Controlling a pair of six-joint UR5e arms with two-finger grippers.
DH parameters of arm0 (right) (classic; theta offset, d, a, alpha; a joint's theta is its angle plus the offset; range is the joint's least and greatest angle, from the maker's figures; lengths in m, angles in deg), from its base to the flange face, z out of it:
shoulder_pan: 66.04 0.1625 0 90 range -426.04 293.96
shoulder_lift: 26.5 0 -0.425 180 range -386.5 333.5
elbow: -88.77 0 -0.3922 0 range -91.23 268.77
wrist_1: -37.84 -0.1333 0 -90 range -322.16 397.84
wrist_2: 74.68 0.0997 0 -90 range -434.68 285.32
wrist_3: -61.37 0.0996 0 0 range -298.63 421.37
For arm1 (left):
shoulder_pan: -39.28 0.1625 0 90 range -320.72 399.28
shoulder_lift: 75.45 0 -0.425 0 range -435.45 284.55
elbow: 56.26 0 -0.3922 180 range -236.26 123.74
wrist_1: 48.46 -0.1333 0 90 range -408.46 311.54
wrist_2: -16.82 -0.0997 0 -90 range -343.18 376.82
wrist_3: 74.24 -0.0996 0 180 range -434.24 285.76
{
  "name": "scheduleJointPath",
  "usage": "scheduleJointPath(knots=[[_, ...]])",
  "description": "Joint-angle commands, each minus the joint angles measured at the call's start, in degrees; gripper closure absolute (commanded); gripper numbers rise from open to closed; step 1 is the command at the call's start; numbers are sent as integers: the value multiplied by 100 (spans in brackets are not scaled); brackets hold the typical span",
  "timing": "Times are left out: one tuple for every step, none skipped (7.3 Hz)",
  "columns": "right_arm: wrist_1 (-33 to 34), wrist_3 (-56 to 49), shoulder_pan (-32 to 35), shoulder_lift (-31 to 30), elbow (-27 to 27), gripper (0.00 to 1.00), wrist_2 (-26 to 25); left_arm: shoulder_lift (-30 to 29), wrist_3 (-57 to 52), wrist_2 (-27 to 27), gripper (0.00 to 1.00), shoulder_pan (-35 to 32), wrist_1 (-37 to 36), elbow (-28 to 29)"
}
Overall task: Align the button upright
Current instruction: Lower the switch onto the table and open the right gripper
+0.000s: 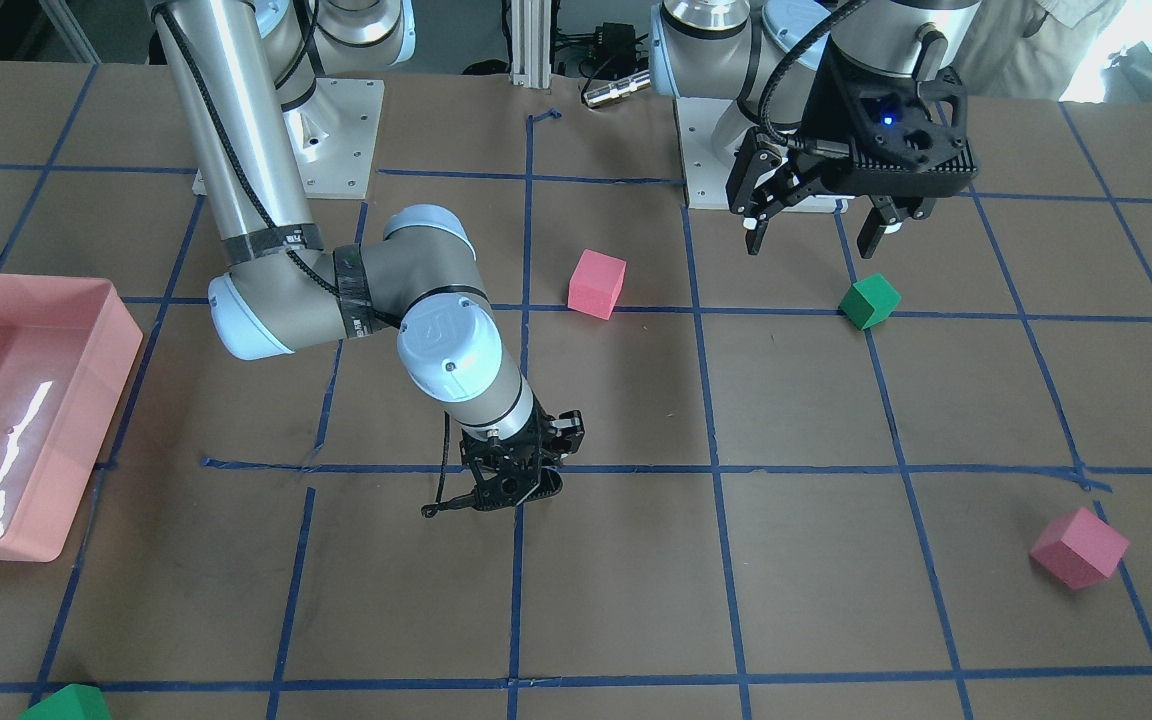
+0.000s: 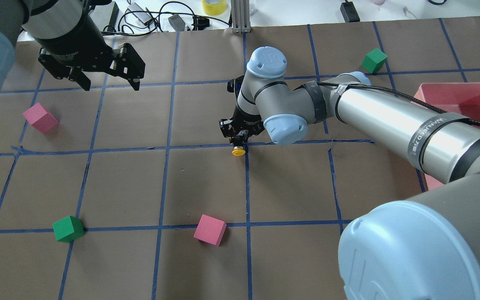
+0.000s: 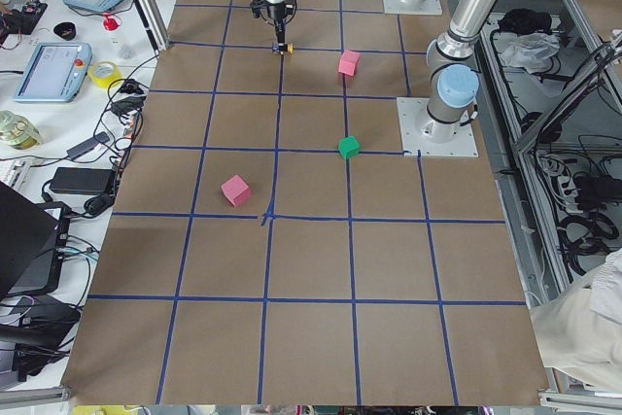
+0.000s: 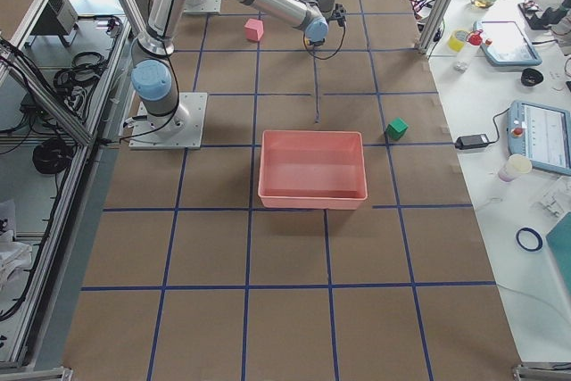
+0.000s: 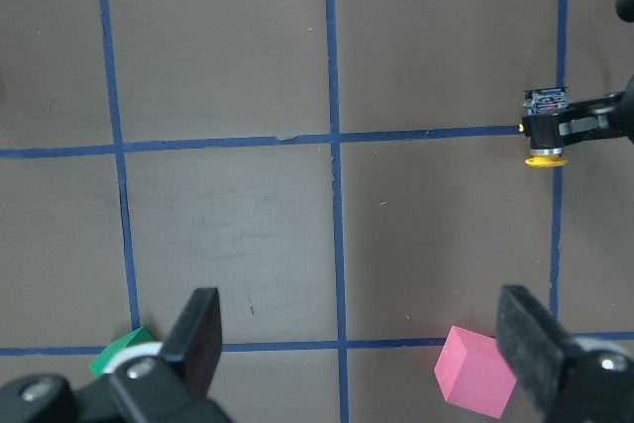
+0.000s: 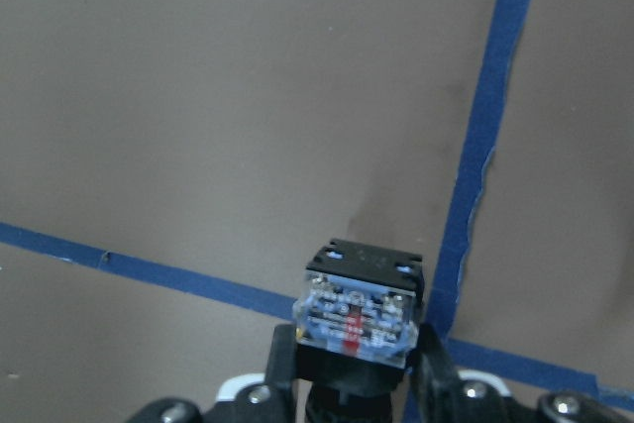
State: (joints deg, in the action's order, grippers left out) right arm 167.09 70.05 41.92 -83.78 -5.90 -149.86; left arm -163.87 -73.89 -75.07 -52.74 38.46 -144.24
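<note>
Gripping the button (image 6: pixel 355 316), the right hand (image 2: pixel 237 141) has its fingers (image 6: pixel 280 369) closed narrowly on the black body, one on each side.

- Right wrist view: silvery-white base block faces the camera, with its terminal face and a red mark visible. Yellow cap hidden from here.
- Overhead view: yellow cap (image 2: pixel 238 151) shows just past the fingertips, on the side nearer the robot. Base block on the far side. The button looks laid over rather than cap-up.
- Cannot tell whether the button touches the desk (image 2: pixel 206 183) or is held just above it.
- Position: near the desk's middle, just beside a crossing of the blue tape lines (image 2: pixel 246 145). The right forearm reaches in low from the overhead view's right.

Left hand (image 2: pixel 111 85) hangs above the desk well away from the button, fingers (image 5: pixel 201 332) spread wide and holding nothing. Its wrist camera looks down on the button (image 5: pixel 545 141) at the far right of its picture.

Other items:
- pink cube (image 2: pixel 210 230) and green cube (image 2: pixel 68 228) on the near side, well apart from the button
- second pink cube (image 2: pixel 40 118) below the left hand in the overhead view
- pink tray (image 2: pixel 456 89) beyond the right arm
</note>
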Motion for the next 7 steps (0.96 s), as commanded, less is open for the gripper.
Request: scheduleJointPath(knots=[[4,28,-2,-11,-43,100,21,0,0,4,0,0,0,0],[12,11,-2,-11,-60,100,47,0,0,-5,0,9,0,0],[4,29,6,-11,-61,72,65,0,0,-5,0,9,0,0],[12,29,-2,-20,-87,50,65,0,0,-5,0,0,0,0],[13,11,-2,-107,-87,2,65,0,0,-22,0,0,0,44],[-5,-15,-2,-291,-78,0,65,-17,0,-22,0,0,0,96],[-179,-6,-11,-379,17,0,4,-17,-17,-31,0,0,-9,114]])
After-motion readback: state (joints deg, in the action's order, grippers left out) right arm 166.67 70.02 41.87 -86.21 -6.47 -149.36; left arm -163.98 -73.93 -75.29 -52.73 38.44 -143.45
